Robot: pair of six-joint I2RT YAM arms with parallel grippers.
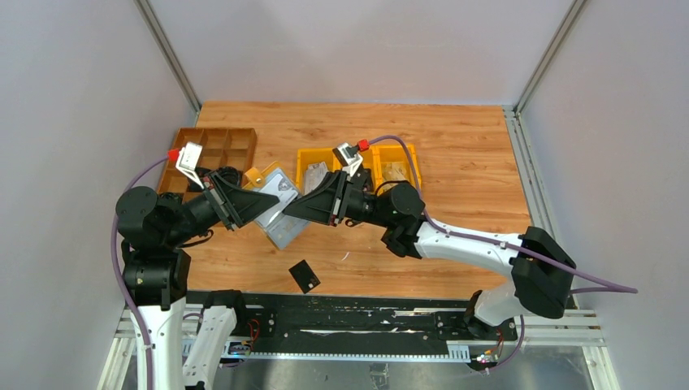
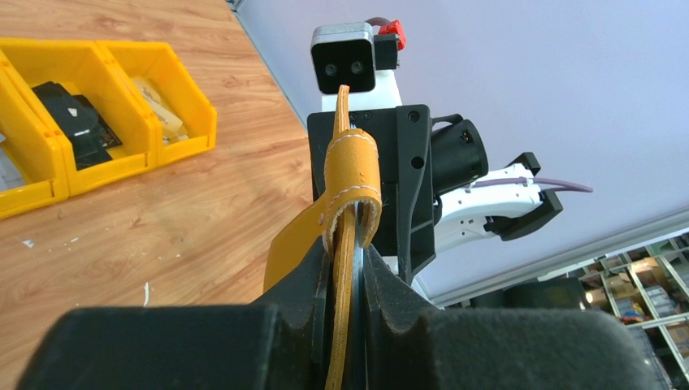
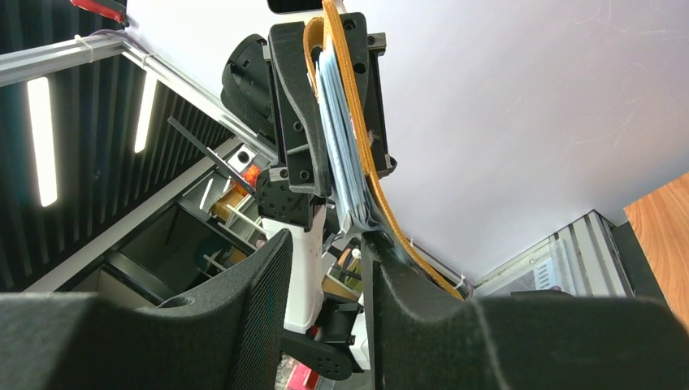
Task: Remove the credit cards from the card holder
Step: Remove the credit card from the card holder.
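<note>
Mustard-yellow card holder (image 1: 276,213): open, grey lining uppermost, a stack of pale cards (image 3: 340,138) seated inside. One black credit card (image 1: 304,276) lies flat, apart, nearward of the holder.

top cam fixed high at near side, looks down over whole table (image 1: 455,162), left wrist cam close-up facing right arm (image 2: 479,207), right wrist cam close-up facing left arm (image 3: 305,260), all three share card holder (image 1: 276,211)

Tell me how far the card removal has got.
Done: one black card lies on the table. In hand: left gripper, jaws shut, holds the card holder; right gripper, jaws open, sits at its stack of cards. Left: that stack is not yet out.
</note>
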